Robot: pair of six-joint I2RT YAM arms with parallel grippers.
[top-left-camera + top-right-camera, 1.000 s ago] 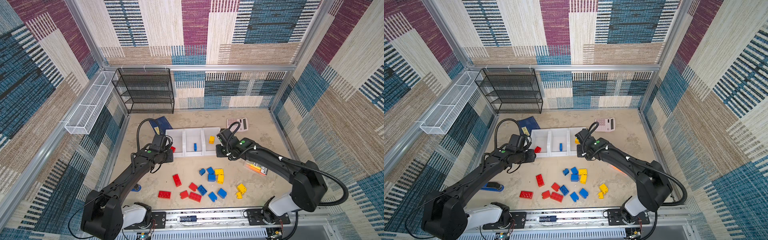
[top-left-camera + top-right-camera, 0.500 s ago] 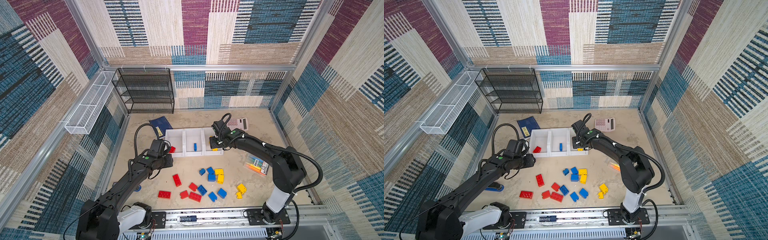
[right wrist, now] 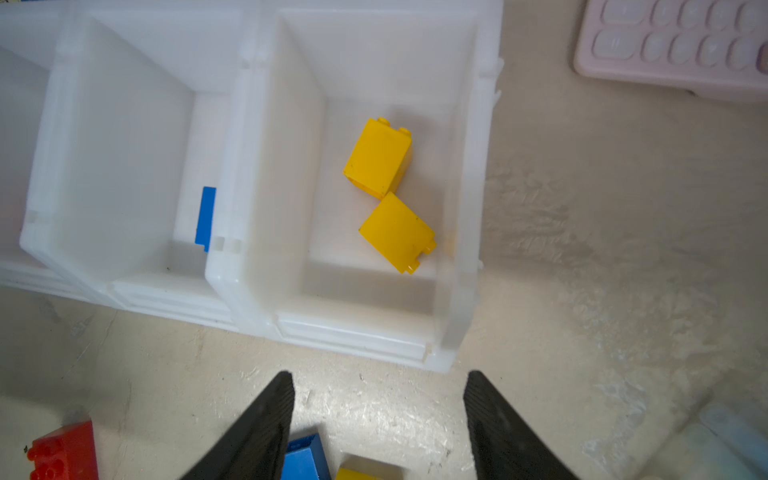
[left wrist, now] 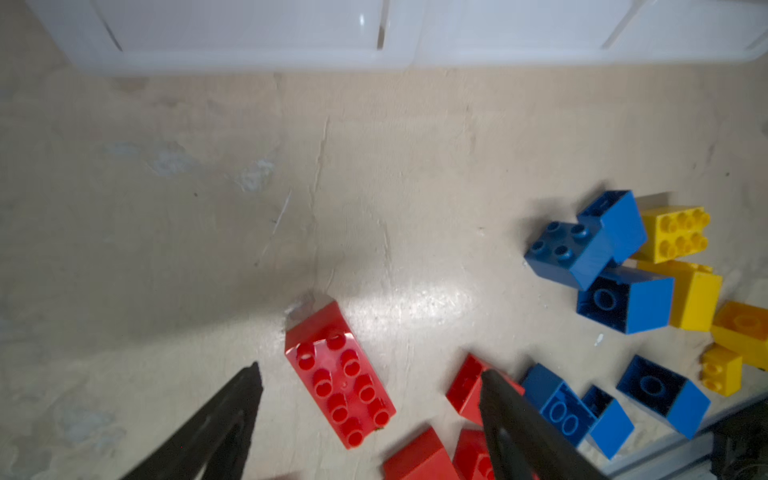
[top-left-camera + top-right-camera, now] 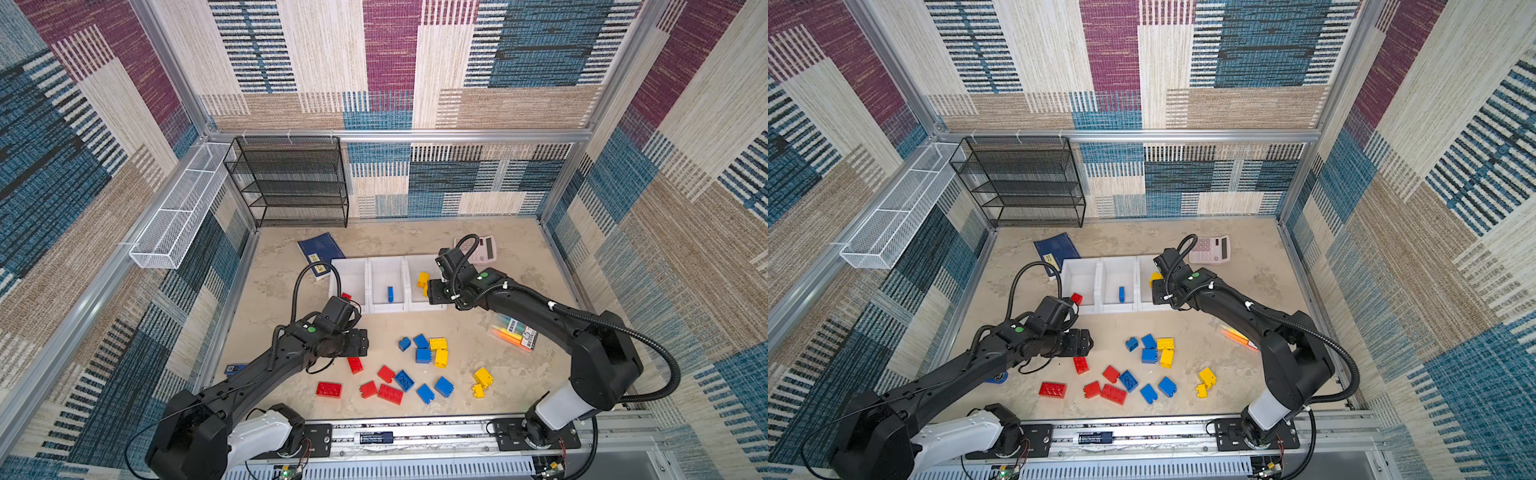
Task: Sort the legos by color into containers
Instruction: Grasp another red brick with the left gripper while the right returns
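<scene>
illegible yellow label (image 5: 317,264), blue booklet (image 5: 326,248) beside containers (image 5: 367,270)

Open strip: bare table (image 5: 386,326) between containers (image 5: 386,308) and scattered legos (image 5: 423,355).
Right flank: marker pack (image 5: 513,336) narrows passage.
Behind bins: calculator (image 5: 487,251) and notebook (image 5: 322,249) crowd the far side.

The containers (image 5: 386,308) are set in a row on the bench (image 5: 523,286), with a calculator (image 5: 484,251) behind their right end and a booklet (image 5: 322,249) behind their left end. Most legos (image 5: 423,356) are scattered in front of them, a marker pack (image 5: 513,336) to the right.
</scene>
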